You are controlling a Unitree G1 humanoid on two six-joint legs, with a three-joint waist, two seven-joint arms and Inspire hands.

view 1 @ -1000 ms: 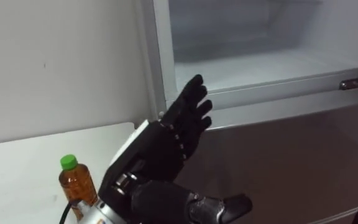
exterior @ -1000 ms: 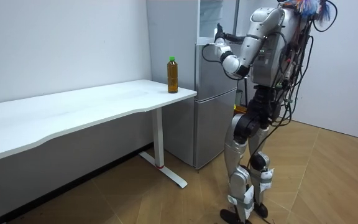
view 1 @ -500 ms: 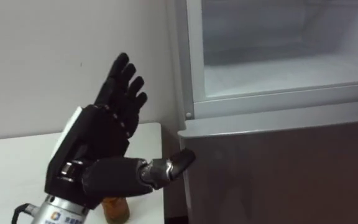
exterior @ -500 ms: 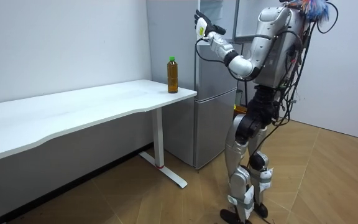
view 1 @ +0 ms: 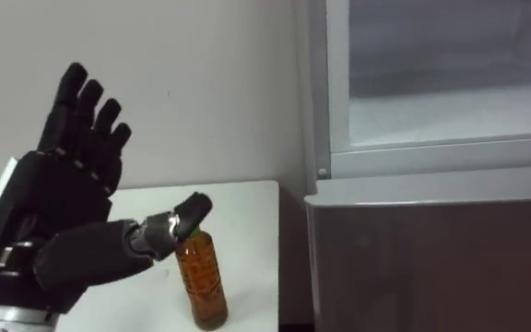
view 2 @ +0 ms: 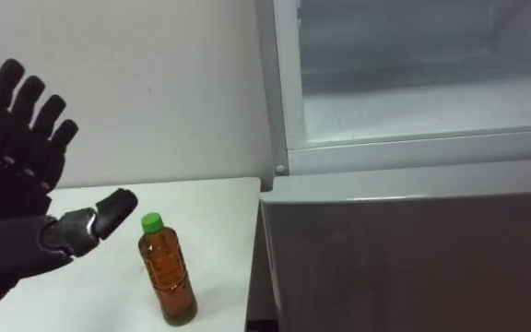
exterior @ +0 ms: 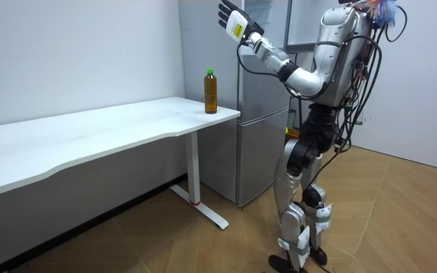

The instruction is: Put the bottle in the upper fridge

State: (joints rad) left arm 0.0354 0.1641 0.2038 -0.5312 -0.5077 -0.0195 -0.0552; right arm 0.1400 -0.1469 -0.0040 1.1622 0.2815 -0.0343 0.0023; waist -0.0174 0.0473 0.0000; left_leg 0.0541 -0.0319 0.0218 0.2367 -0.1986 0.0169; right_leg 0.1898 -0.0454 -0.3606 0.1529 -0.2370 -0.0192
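Note:
A bottle [view 2: 166, 270] of amber drink with a green cap stands upright on the white table [view 2: 215, 212], near its corner beside the fridge [view 2: 413, 240]; it also shows as the bottle [view 1: 201, 281] and the bottle [exterior: 211, 91]. My left hand [view 1: 67, 217] is raised above and to the left of it, open, fingers straight and spread, thumb out over the cap without touching. The same left hand [view 2: 12, 184] and left hand [exterior: 232, 18] hold nothing. The upper fridge compartment [view 2: 413, 83] stands open, its white shelf bare.
The fridge's lower door [view 1: 431, 258] is closed, grey, right beside the table edge. A white wall [view 1: 201, 83] rises behind the table. In the room view I stand upright in front of the fridge on a wood floor [exterior: 400, 220], the long table [exterior: 89, 136] stretching to the room view's left.
My left hand has swung up and to the left, from in front of the fridge to above the table. My view has turned left, bringing the bottle nearer the middle.

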